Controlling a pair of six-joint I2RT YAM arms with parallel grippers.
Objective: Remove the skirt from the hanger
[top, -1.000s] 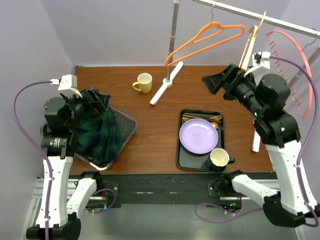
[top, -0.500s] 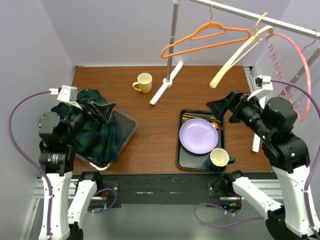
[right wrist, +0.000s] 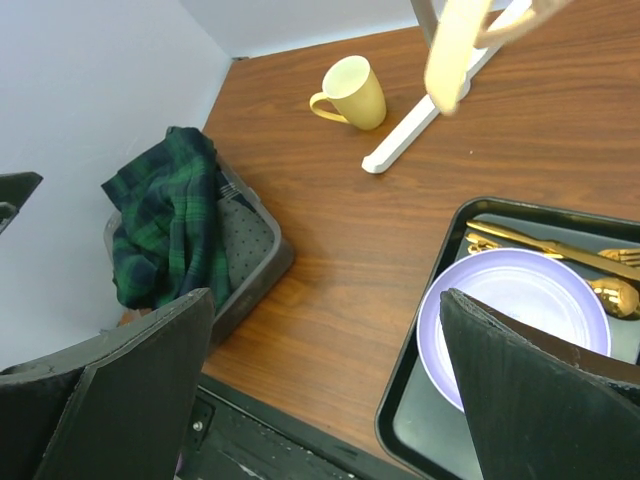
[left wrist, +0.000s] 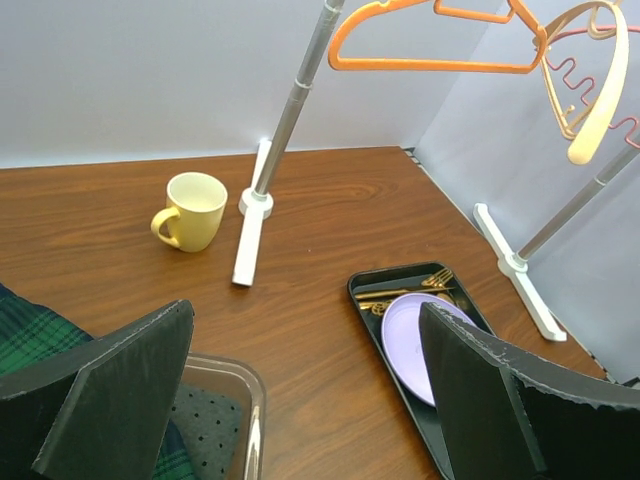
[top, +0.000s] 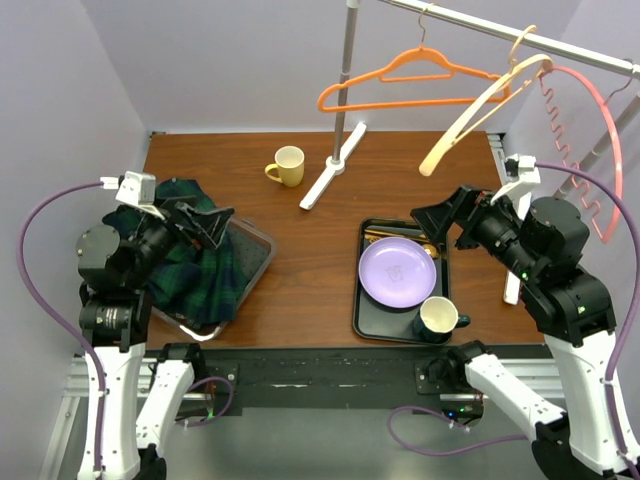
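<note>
Skirt of dark green plaid lies bunched at the left side of the bench, part of it inside the grey bin and part draped over the bin's far and left rim; in the top view the left arm hides much of it. It is well apart from the cream hanger, which hangs bare and steeply tilted from the rail above the right half of the bench, just beside an orange hanger, also bare. The left end effector is raised above the bin with its two fingers spread wide and nothing between them; its wrist view looks out through the gap at the bench. The right end effector is likewise gaping wide and holds nothing, poised in the air over the black tray, below the cream hanger and not touching it. On that tray sit a purple plate, gold cutlery along its far side, and a dark green mug at the near right corner. A yellow mug stands upright towards the back of the bench, near the white foot of the rack's pole.
</note>
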